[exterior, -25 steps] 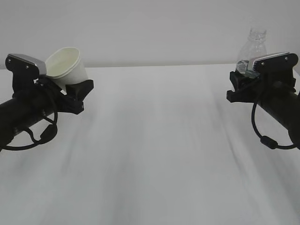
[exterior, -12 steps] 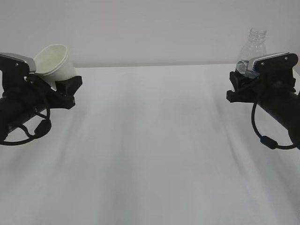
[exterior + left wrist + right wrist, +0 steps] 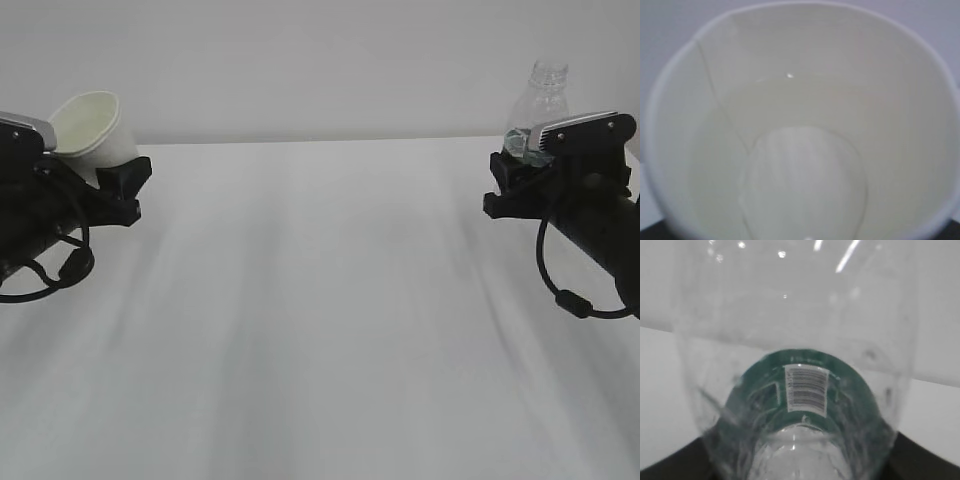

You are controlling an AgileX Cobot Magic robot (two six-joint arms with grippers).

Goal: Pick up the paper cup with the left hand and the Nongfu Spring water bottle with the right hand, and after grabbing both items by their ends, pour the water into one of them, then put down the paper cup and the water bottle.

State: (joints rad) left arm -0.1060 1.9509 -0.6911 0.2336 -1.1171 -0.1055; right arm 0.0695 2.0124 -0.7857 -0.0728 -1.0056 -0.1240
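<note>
Exterior view gives you the whole layout: your left gripper (image 3: 105, 175) sits at the far left edge, its black jaws closed around the lower part of the small white tapered paper cup (image 3: 93, 125), which is tilted with its open mouth facing up and to the left. Your right gripper (image 3: 515, 175) is at the far right, clamped on the small clear ribbed plastic water bottle with the dark green label band (image 3: 543, 100); the bottle stands roughly upright above the jaws, its narrow uncapped neck on top. The two arms are well apart, and nothing lies between them on the plain white table (image 3: 320, 320). Behind the table you have only a bare pale wall (image 3: 320, 60). Left wrist view looks straight into the cup (image 3: 800, 125): cream-pale inside, a side seam, a round bottom, and a faint level line partway up the wall; you cannot tell whether that is liquid. Right wrist view looks along the bottle (image 3: 795, 355), showing the green band with a barcode; whether water remains inside is unclear.
</note>
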